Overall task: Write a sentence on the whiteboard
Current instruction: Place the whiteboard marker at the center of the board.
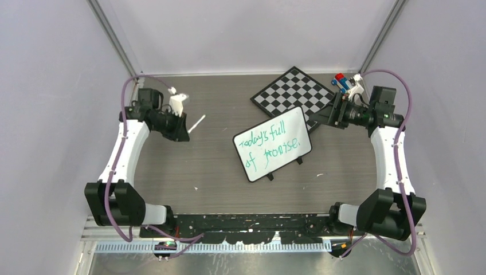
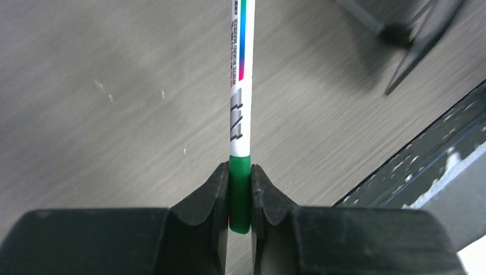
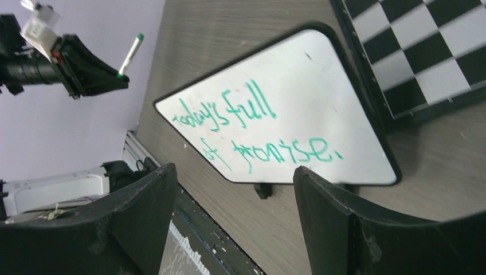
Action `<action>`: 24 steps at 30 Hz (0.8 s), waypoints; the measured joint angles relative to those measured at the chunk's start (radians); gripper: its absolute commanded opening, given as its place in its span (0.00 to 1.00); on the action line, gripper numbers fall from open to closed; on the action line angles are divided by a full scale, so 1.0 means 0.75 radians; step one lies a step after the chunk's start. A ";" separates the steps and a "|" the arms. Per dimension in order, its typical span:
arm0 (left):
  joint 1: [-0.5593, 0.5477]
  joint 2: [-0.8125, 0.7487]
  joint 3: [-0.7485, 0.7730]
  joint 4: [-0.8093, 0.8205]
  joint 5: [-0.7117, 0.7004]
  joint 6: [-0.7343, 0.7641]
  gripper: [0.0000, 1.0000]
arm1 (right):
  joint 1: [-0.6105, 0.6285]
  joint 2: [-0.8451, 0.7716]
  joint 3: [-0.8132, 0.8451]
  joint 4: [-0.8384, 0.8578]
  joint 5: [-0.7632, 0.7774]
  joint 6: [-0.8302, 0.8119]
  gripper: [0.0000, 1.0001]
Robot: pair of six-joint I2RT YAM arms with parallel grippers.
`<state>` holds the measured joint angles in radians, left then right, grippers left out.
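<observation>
Clenched on marker (image 2: 239, 114), left gripper (image 2: 239, 189); splayed empty, right gripper (image 3: 234, 173); whiteboard (image 3: 321, 74) likely light, stiff, slick; best pinched at rim.

A robotics lab test cell: plain pale walls (image 1: 46, 86) and metal corner posts (image 1: 114, 39) box in a grey desk (image 1: 212, 166), two cable-draped robot arms (image 1: 123, 149) bolted along its near rail (image 1: 246, 220).

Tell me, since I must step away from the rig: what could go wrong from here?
The left gripper pinches the marker only at its green end, so it could pivot or slip out. The open right gripper hangs near the whiteboard; a low sweep might smear the sentence. The board stands on small feet, so a nudge could shift it.
</observation>
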<state>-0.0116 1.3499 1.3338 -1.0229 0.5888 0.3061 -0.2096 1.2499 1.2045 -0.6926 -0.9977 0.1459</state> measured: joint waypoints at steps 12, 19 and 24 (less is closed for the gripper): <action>0.002 0.143 -0.455 0.211 -0.306 0.150 0.15 | -0.134 0.001 -0.101 -0.047 0.041 -0.057 0.78; -0.028 0.230 -0.524 0.352 -0.395 0.163 0.27 | -0.134 0.010 -0.104 -0.047 0.036 -0.060 0.78; -0.078 0.279 -0.538 0.412 -0.448 0.171 0.31 | -0.134 0.019 -0.114 -0.051 0.031 -0.073 0.78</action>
<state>-0.0704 1.5593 0.9306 -0.7139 0.2531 0.4347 -0.3103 1.2644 1.1187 -0.7311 -0.9745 0.0914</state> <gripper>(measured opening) 0.298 0.784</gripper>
